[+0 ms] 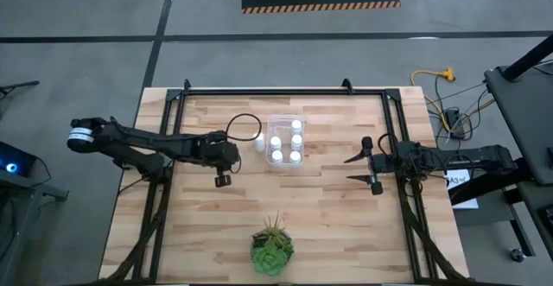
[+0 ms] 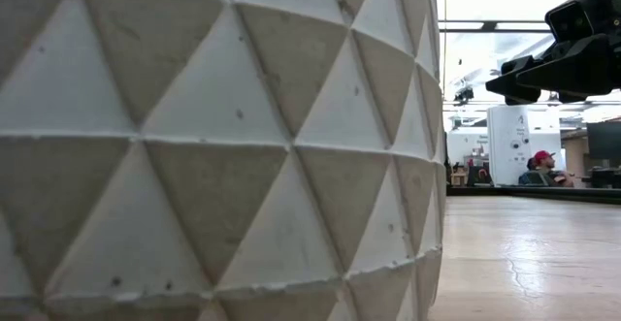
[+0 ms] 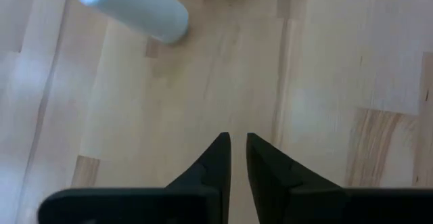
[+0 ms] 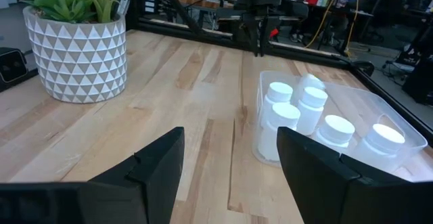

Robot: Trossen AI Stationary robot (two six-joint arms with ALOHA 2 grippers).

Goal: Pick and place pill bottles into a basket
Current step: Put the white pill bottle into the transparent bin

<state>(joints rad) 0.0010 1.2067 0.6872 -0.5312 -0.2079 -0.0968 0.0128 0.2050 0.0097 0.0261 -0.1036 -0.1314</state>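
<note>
High view: the basket [image 1: 286, 143], a clear bin, sits near the middle of the desk [image 1: 346, 217] and holds five upright pill bottles [image 1: 286, 146]; a sixth bottle [image 1: 259, 145] lies on the wood just beside the basket's left wall, so by this count five are placed and one is left. The left pincer [image 1: 223, 181] hangs over bare desk near that loose bottle, holding nothing; the right pincer [image 1: 373, 165] waits near the desk's right edge, well apart from the basket. A green plant [image 1: 272, 250] stands at the near edge. Low view: the plant's patterned pot [image 2: 213, 146] fills most of the picture; neither basket nor bottles show. Left wrist view: the left pincer [image 3: 238, 158] has its fingers drawn together, empty, above the wood, with the loose bottle [image 3: 132, 7] ahead and untouched. Right wrist view: the right pincer [image 4: 230, 158] stands with fingers apart and empty, facing the basket [image 4: 396, 146] and its bottles [image 4: 308, 119].
</note>
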